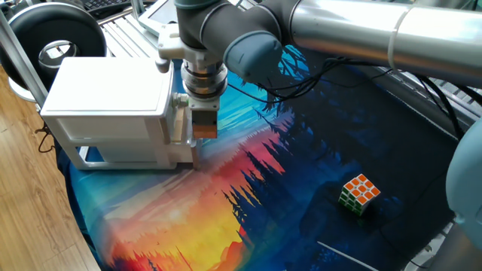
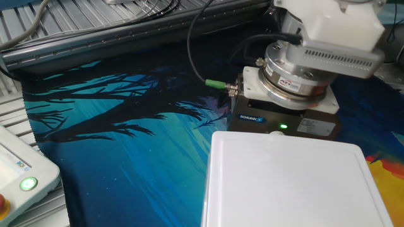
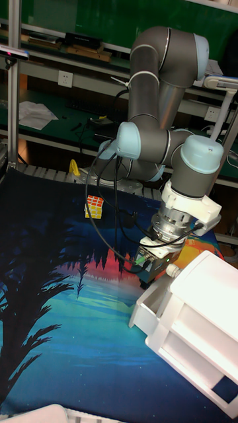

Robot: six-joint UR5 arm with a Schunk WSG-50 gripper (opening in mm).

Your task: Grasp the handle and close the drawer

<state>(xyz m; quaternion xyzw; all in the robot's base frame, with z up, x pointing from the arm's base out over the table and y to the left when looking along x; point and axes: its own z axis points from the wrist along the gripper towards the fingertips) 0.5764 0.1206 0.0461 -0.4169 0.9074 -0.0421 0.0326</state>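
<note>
While drawer (image 3: 151, 309) juts slightly from cabinet (image 3: 198, 317) | gripper (image 1: 202, 132) at front

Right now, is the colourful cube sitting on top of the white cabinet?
No, the colourful cube sits on the patterned table mat, far off to the side of the white cabinet.

handle: hidden in every view behind the gripper (image 1: 202, 129) body.
fingertips: not visible, so grip cannot be told.
drawer (image 3: 147, 305): front panel mostly covered by the gripper.
cabinet (image 2: 290, 183): cut off at the bottom edge in the other fixed view.
</note>
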